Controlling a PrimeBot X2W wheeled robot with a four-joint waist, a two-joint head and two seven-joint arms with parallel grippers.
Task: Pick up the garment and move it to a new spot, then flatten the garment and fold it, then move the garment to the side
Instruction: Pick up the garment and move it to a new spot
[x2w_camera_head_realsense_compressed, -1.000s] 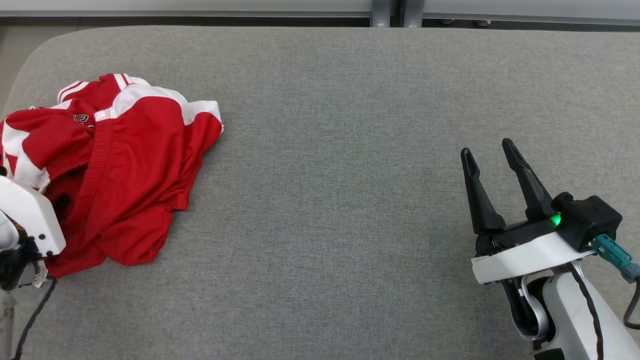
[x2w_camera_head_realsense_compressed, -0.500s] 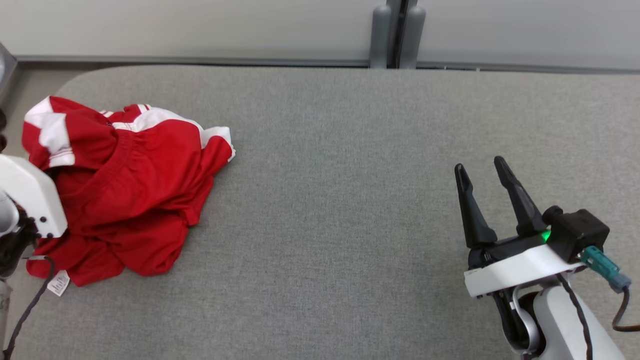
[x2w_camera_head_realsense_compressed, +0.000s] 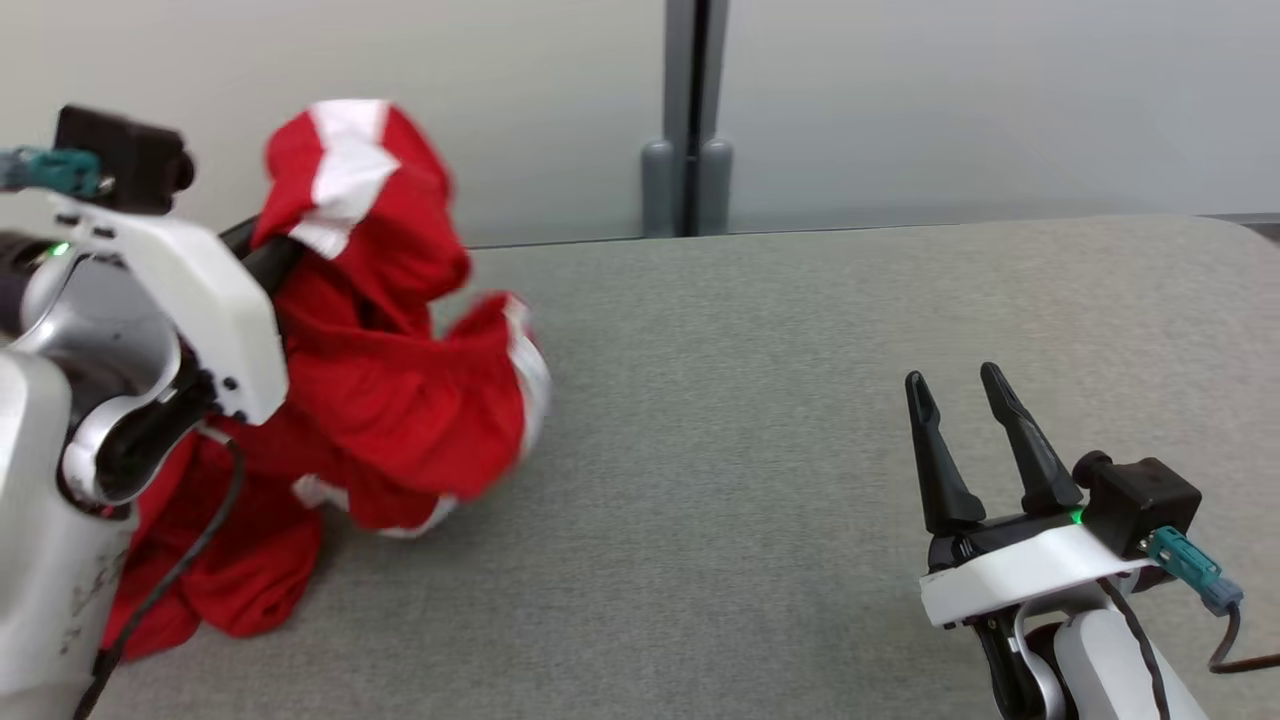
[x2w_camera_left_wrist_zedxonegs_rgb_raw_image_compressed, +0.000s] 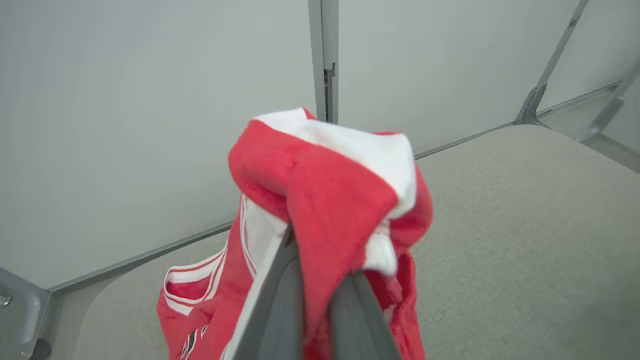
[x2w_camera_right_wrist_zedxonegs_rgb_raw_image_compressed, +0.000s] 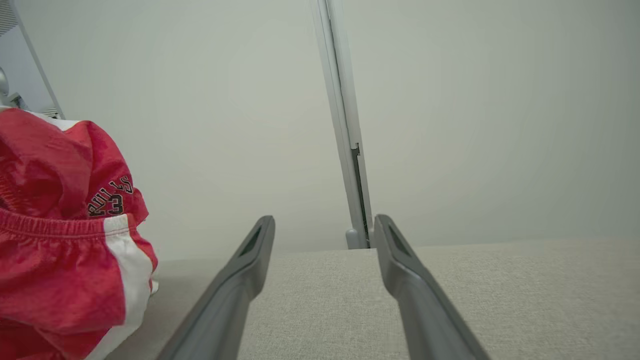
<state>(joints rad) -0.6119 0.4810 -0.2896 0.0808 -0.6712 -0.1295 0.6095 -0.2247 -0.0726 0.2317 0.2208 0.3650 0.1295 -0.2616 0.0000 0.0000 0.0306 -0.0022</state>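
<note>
My left claw (x2w_camera_left_wrist_zedxonegs_rgb_raw_image_compressed: 320, 265) pinches the garment (x2w_camera_head_realsense_compressed: 400, 400), which hangs at the left of the tabletop (x2w_camera_head_realsense_compressed: 750, 400) with its lower end resting there. Free space lies rightward, toward my spread right claw (x2w_camera_head_realsense_compressed: 955, 382).

Soft, even, fairly bright light falls from above. The flat grey fabric bench (x2w_camera_head_realsense_compressed: 750, 400) carries only a faint, diffuse shadow beneath the crumpled red-and-white fabric garment (x2w_camera_head_realsense_compressed: 400, 400). In the head view the garment's outline is smeared, worst along its white-trimmed right edge. In the left wrist view the cloth looks soft and the left arm's dark fingers (x2w_camera_left_wrist_zedxonegs_rgb_raw_image_compressed: 280, 320) are out of focus. The right arm's fingers (x2w_camera_right_wrist_zedxonegs_rgb_raw_image_compressed: 235, 295) are sharper. The grey vertical wall post (x2w_camera_right_wrist_zedxonegs_rgb_raw_image_compressed: 345, 125) leans and bows slightly from wide-angle distortion.
</note>
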